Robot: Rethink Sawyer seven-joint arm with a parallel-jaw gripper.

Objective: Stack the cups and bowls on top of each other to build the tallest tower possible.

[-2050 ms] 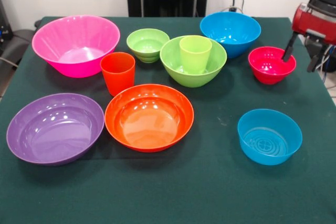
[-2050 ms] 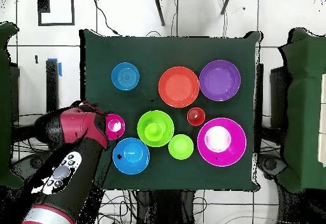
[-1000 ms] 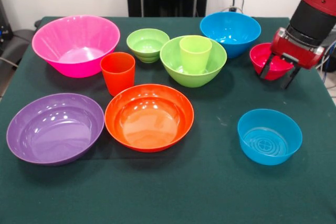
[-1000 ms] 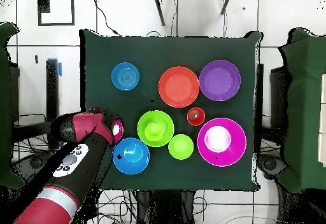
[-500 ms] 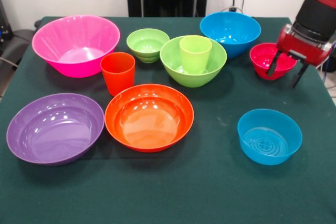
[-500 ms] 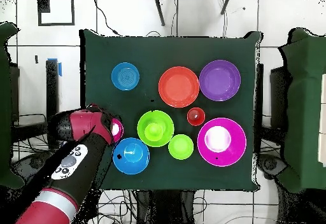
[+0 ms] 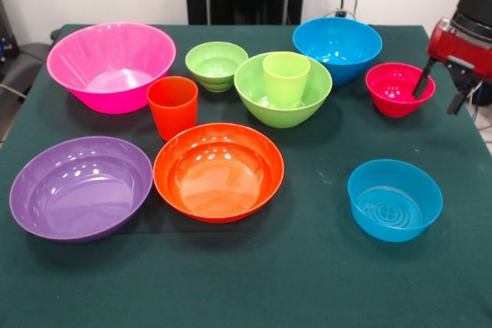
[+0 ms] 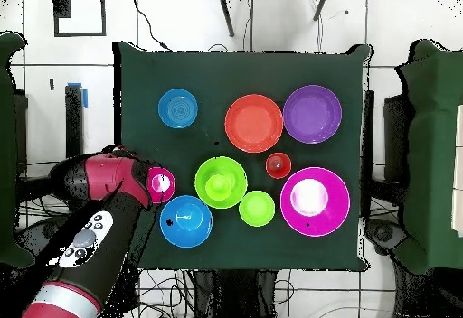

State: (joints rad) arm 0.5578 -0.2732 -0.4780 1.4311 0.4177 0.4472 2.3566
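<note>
Pink bowl (image 7: 111,65); purple bowl (image 7: 81,187); orange bowl (image 7: 218,171); orange cup (image 7: 172,107); lime cup (image 7: 286,78); red bowl (image 7: 398,91); dark green tablecloth (image 7: 307,266).

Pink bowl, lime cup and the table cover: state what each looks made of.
Pink bowl: likely plastic, glossy and slightly translucent; bright highlights on its floor and light glowing through its wall. Lime cup, standing in the medium green bowl: apparently the same smooth, shiny plastic. Table cover: looks like dark green felt or cloth, matte, no reflections.
</note>
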